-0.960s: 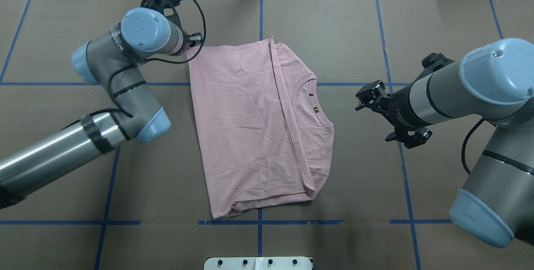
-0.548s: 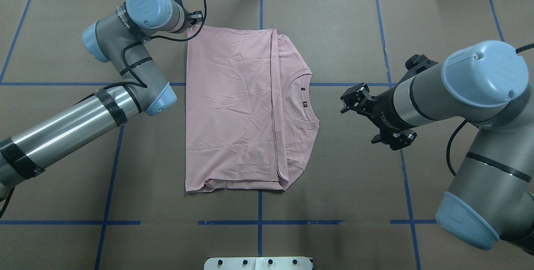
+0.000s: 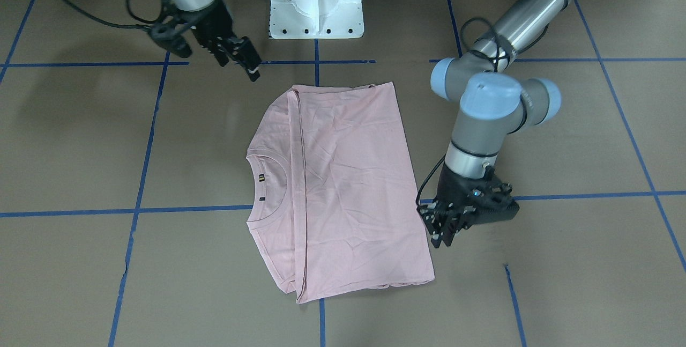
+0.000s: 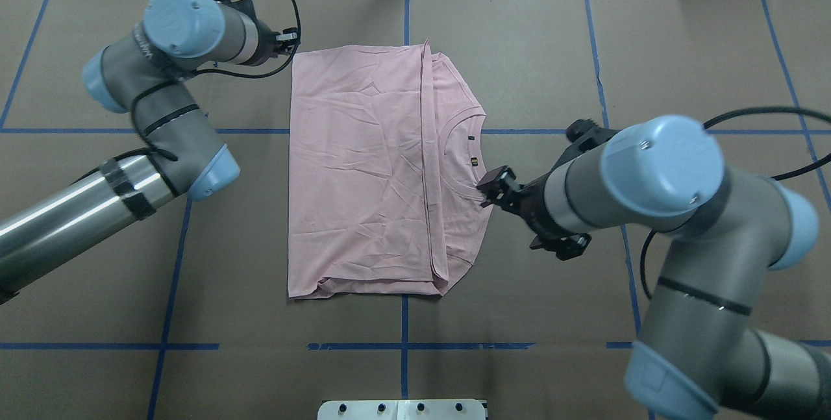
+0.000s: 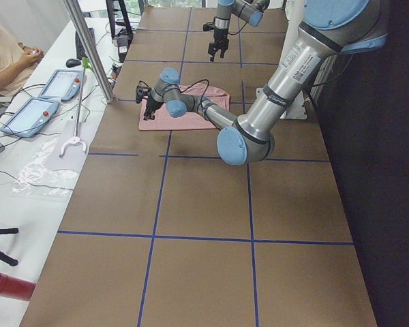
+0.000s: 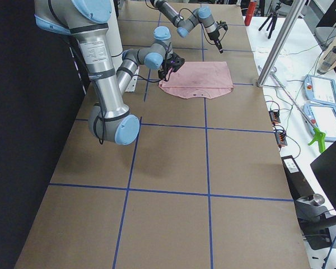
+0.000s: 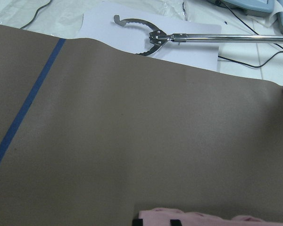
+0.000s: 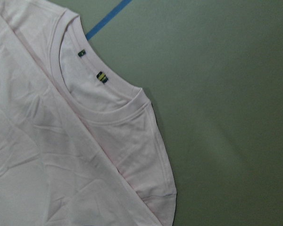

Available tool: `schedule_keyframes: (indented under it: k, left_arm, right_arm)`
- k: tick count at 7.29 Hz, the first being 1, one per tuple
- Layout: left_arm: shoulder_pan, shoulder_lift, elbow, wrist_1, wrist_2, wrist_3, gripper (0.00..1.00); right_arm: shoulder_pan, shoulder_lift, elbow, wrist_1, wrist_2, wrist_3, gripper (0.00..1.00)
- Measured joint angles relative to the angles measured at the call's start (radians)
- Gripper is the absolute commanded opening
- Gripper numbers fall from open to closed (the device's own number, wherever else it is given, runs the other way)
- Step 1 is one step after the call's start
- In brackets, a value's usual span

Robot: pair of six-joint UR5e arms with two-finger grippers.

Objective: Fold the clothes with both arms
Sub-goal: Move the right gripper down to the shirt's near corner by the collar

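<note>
The pale pink T-shirt [image 4: 363,173] lies flat on the brown table, folded over, plain side up; its print is hidden. Its ribbed collar [image 4: 464,167] faces the robot's right and also shows in the right wrist view [image 8: 108,113]. My left gripper [image 4: 285,40] hovers just off the shirt's far left corner, apparently open and empty; it also shows in the front view [image 3: 439,231]. The left wrist view shows only the shirt's edge [image 7: 207,219]. My right gripper [image 4: 491,187] is open and empty over the collar-side edge; it also shows in the front view [image 3: 240,65].
The white pedestal base [image 3: 316,4] stands at the robot's side of the table. Blue tape lines [image 4: 402,345] grid the table. Past the far edge lie a metal grabber tool [image 7: 151,37] and tablets [image 5: 51,88], with an operator [image 5: 3,61].
The left gripper dragged the shirt's corner toward the far side, squaring the shirt, then drew off to the left while the shirt stayed still. The right gripper moved left to the collar.
</note>
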Motion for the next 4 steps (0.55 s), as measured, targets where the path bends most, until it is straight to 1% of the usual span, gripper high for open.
schedule_keyframes:
  k: [1, 2, 3, 4]
  left_arm:
    - [0.000, 0.046, -0.078, 0.020, -0.024, -0.007, 0.32]
    - [-0.001, 0.065, -0.119, 0.045, -0.033, -0.013, 0.32]
    - [0.000, 0.072, -0.138, 0.060, -0.037, -0.019, 0.32]
    - [0.001, 0.074, -0.146, 0.066, -0.038, -0.027, 0.32]
  right_arm:
    - [-0.060, 0.037, -0.048, 0.001, -0.065, 0.011, 0.99]
    - [-0.102, 0.075, -0.106, 0.001, -0.106, 0.019, 0.98]
    - [-0.130, 0.103, -0.155, 0.002, -0.139, 0.022, 0.95]
    - [-0.151, 0.118, -0.194, 0.003, -0.164, 0.021, 0.85]
